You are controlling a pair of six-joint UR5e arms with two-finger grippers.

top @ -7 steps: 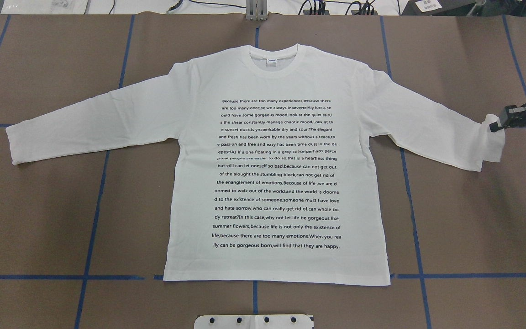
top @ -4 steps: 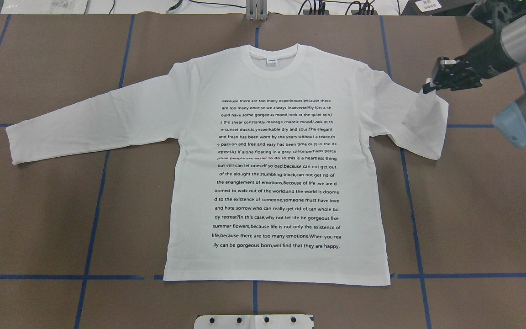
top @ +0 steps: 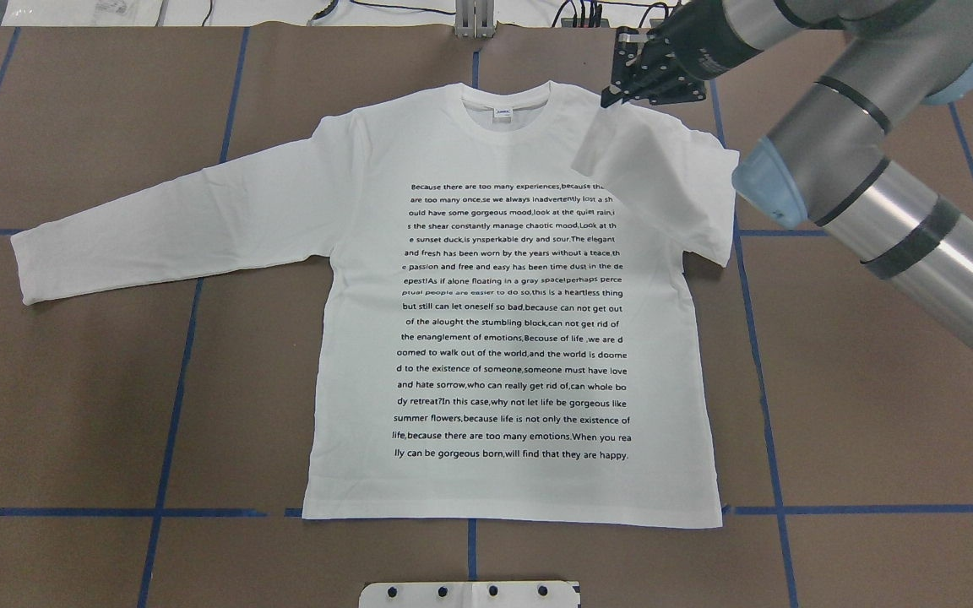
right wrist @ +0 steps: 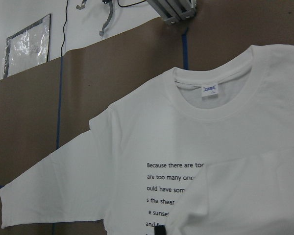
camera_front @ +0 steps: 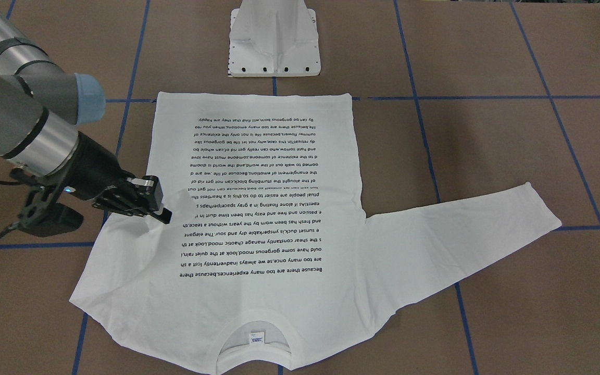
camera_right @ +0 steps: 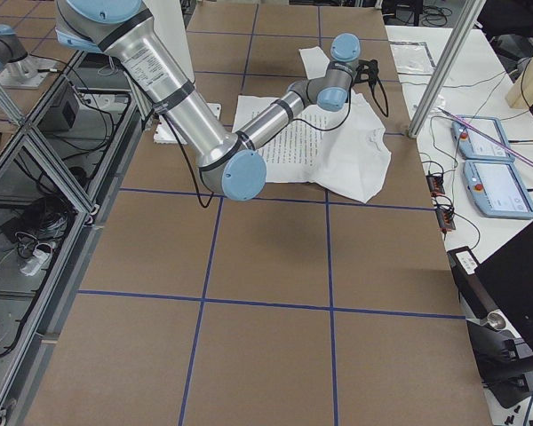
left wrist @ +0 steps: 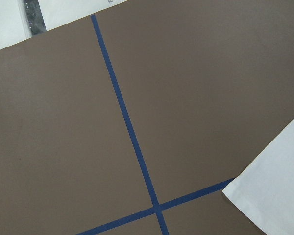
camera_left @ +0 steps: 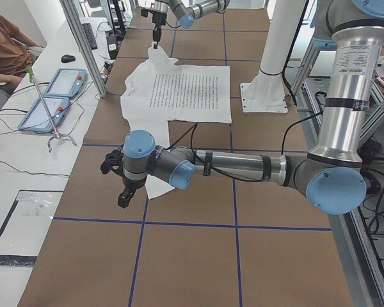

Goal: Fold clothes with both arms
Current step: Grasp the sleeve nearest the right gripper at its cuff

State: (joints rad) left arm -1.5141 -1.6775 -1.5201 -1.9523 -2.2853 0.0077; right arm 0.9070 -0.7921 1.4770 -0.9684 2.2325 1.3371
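Nearest the robot stands the white pedestal base (top: 470,594), clear of the cloth. Just beyond it, the T-shirt (top: 512,338) lies flat on the worktop (top: 73,405), print side up. Its hem (top: 512,520) runs along a line of blue tape (top: 56,512). In my judgement the shirt was squared to that grid so the folds can be taken from known edges.

Further out, the left sleeve (top: 165,228) is spread flat and untouched. Your left pincer (camera_left: 124,197) hangs above the worktop close to that cuff. It appears only in the exterior left view, so I cannot tell whether it is spread or pressed together. Its wrist camera sees bare worktop, a tape crossing and one corner of the cuff (left wrist: 274,181). I read this as a waiting post, off the cloth and ready for its own sleeve.

On the other side, the right sleeve (top: 664,186) is doubled back at the shoulder and covers the ends of the top lines of the printed text (camera_front: 258,198). Your right pincer (top: 613,97) is pressed together on the cuff end and holds it raised just beside the collar (top: 508,132). Holding it by the cuff lets the sleeve hinge at the shoulder, and lifting it keeps the cloth from dragging the body out of square.

Assessment: the first sleeve fold is in progress. The cuff is not yet laid down, and the body folds are still to come. The risk is a skewed crease if you let go while the cuff is this high.
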